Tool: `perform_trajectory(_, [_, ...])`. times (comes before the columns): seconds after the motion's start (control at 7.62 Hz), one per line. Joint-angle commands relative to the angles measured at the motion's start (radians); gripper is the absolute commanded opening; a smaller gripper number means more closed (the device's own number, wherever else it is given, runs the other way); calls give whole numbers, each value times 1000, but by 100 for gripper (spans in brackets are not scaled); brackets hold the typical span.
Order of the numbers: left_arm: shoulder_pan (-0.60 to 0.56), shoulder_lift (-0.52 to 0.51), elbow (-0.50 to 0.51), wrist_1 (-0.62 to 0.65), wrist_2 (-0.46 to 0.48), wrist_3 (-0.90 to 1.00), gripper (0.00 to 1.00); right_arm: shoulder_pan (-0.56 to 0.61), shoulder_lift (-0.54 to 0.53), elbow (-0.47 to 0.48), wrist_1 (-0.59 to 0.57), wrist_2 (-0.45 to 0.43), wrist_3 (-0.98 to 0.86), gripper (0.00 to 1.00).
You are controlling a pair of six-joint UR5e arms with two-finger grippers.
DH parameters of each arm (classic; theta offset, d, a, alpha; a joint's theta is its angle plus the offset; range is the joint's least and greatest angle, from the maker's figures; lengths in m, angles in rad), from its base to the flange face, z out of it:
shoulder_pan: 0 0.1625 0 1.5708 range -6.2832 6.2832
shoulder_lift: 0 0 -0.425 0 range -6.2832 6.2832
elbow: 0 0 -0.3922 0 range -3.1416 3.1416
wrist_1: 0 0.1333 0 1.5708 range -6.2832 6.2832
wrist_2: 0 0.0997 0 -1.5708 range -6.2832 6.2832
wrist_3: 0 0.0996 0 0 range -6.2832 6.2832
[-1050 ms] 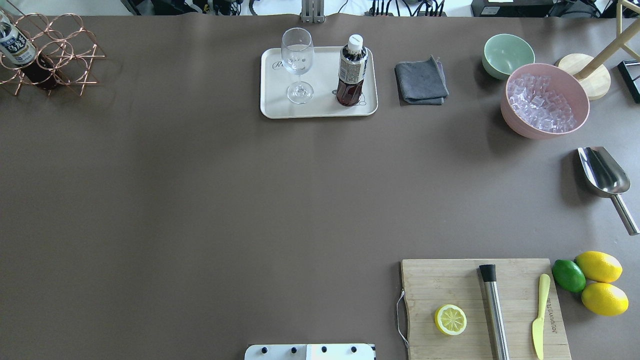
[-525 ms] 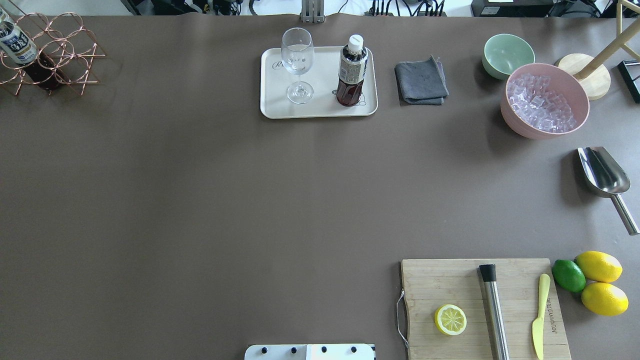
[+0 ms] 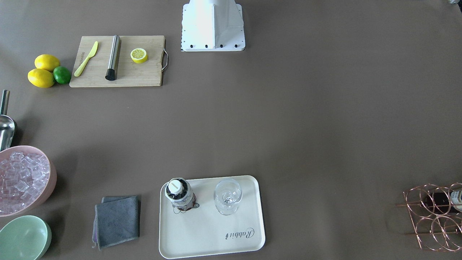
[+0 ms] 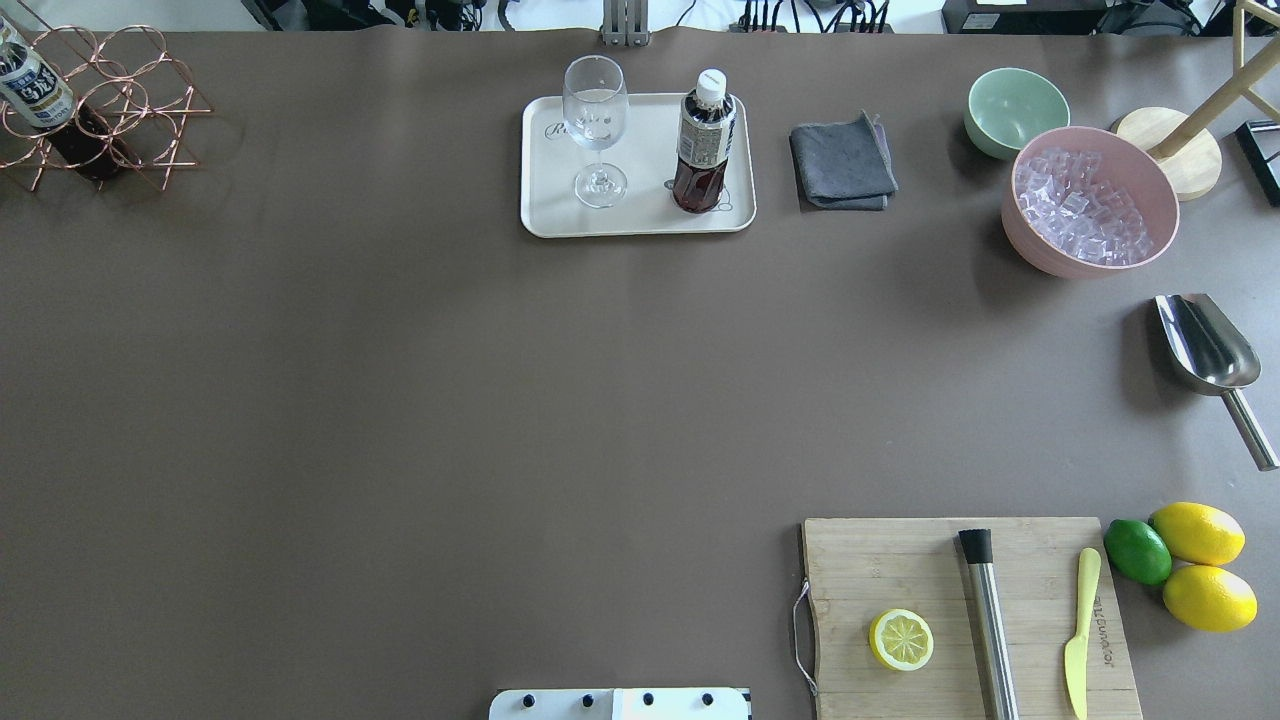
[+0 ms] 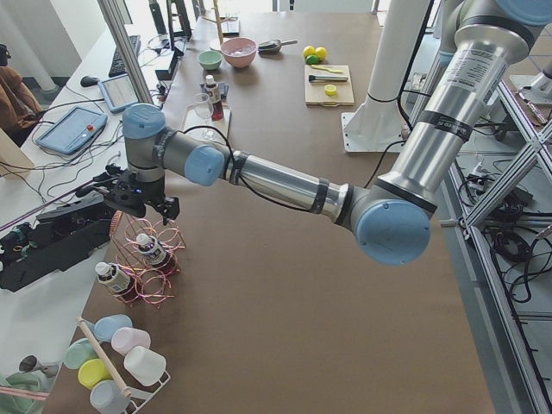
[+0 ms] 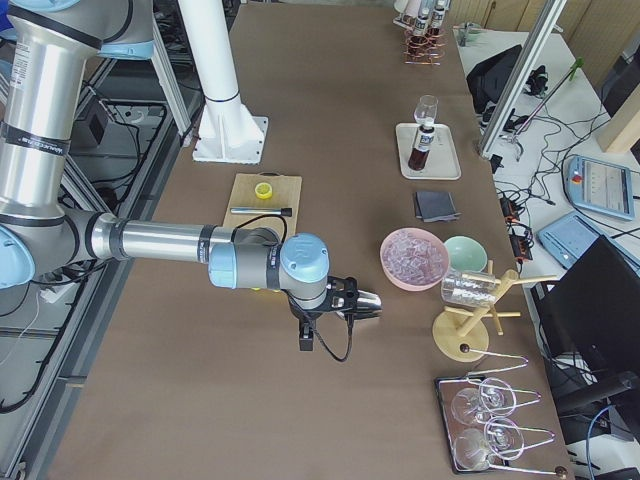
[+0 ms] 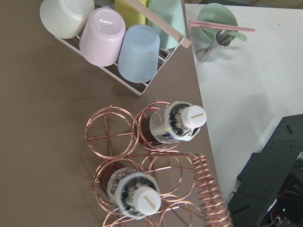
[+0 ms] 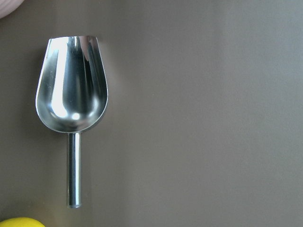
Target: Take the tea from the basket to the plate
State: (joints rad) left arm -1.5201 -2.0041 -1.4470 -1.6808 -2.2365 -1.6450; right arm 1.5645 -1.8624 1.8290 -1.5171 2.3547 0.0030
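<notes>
Tea bottles [image 7: 176, 124] upright in basket [image 7: 110, 138], caps up.
Handle [image 7: 211, 189] alongside, cups [image 7: 137, 52] beyond; left gripper [image 5: 141, 203], right gripper [image 6: 316, 320]: both spread wide.

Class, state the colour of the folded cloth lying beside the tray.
Dark grey; the cloth shows best in the exterior front-facing view.

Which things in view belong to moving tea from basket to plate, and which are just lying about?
In the job: two tea bottles in the copper basket; cream tray; third tea bottle, already standing on that tray.

Lying about: wine glass, grey cloth, green bowl, pink ice bowl, metal scoop, cutting board, lemons, lime, cups.
</notes>
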Motion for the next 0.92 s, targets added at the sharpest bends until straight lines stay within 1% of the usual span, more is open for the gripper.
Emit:
perform_trajectory(0.0, [14,164,-225,12,-81,227,98,0,0,1,0,0,0,100])
perform_trajectory(0.13, [76,213,-281,12,-81,278,98,0,0,1,0,0,0,100])
perform_trajectory(0.26, [90,264,-320,13,-113,383,98,0,0,1,0,0,-1,100])
perform_trajectory(0.39, [101,277,-325,13,-173,434,98,0,0,1,0,0,0,100])
perform_trajectory(0.66, [173,275,-380,4,-181,444,97,0,0,0,0,-2,-2,100])
perform_trajectory(0.79, [211,300,-406,4,-180,544,97,-1,2,0,0,-2,0,100])
